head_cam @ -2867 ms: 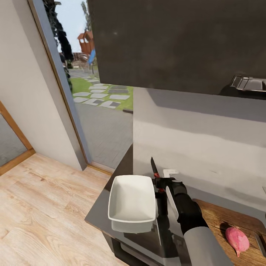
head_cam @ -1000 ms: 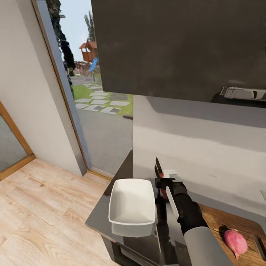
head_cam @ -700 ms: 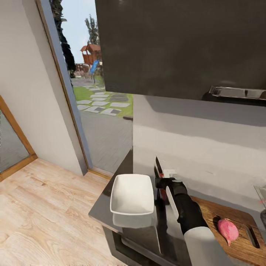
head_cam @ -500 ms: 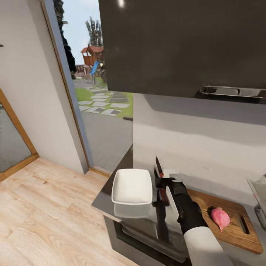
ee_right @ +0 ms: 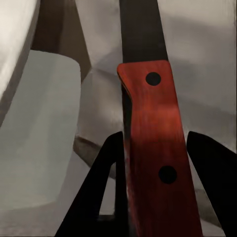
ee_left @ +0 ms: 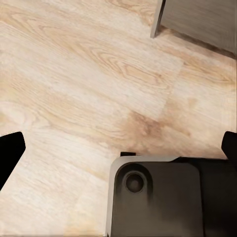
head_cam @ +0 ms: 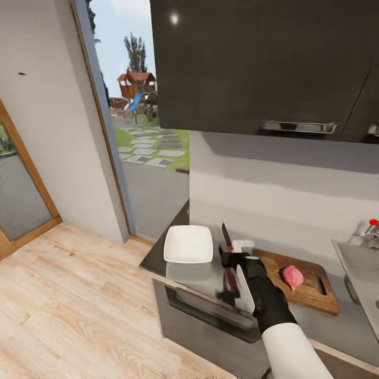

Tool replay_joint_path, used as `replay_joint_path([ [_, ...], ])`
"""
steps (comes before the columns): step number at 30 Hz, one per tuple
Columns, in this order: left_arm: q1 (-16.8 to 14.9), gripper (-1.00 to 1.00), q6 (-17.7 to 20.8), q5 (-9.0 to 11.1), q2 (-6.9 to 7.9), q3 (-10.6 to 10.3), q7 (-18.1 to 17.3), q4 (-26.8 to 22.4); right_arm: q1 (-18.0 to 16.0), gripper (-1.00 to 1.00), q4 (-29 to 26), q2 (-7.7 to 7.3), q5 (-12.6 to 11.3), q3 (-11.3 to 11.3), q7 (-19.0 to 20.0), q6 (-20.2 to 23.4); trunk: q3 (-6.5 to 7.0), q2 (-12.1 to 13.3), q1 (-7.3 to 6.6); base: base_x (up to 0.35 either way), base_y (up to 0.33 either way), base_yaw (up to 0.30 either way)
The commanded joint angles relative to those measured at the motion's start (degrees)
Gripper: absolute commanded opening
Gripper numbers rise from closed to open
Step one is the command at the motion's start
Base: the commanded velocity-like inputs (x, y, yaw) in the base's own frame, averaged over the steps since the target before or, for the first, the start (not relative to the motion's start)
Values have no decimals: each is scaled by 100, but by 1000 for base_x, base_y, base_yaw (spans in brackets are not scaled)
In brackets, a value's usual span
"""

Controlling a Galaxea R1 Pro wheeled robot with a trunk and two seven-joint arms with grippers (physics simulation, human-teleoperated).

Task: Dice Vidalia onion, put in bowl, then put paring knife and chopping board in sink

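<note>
Knife in hand, onion whole on the board

Head view: right gripper (head_cam: 231, 258) clamps the paring knife (head_cam: 226, 238), blade up toward 12 o'clock; Vidalia onion (head_cam: 292, 277) on the chopping board (head_cam: 310, 295) at 3 o'clock of it; bowl (head_cam: 188, 244) at 9. Left wrist view: fingers (ee_left: 10, 150) spread wide, holding nothing, above wood floor (ee_left: 89, 89). Right wrist view: fingers (ee_right: 106, 168) pinch the red handle; knife likely light, stiff, sharp, so hold stays on the handle.

Bright daylight through doorway; soft, slightly blurry renders.

red-handled paring knife (ee_right: 148, 148); white bowl (head_cam: 188, 244)
</note>
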Motion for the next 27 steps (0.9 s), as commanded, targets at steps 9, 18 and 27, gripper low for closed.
replay_joint_path([
  [9, -37, 100, -14, 45, 9, -37, 49, 56, -3, -100, -588, -2, 45, -12, 81, -44, 69, -12, 1, -89, 0, 0],
  [18, -137, 100, -14, 39, 4, -37, 49, 218, 37, -100, -1417, -9, 41, -6, 147, -163, 123, -12, 1, -3, 0, 0],
  [27, -142, 100, -14, 38, 11, -37, 49, 223, 326, -100, -2082, -121, 97, -3, 615, -249, 126, -12, 1, 0, 0, 0],
])
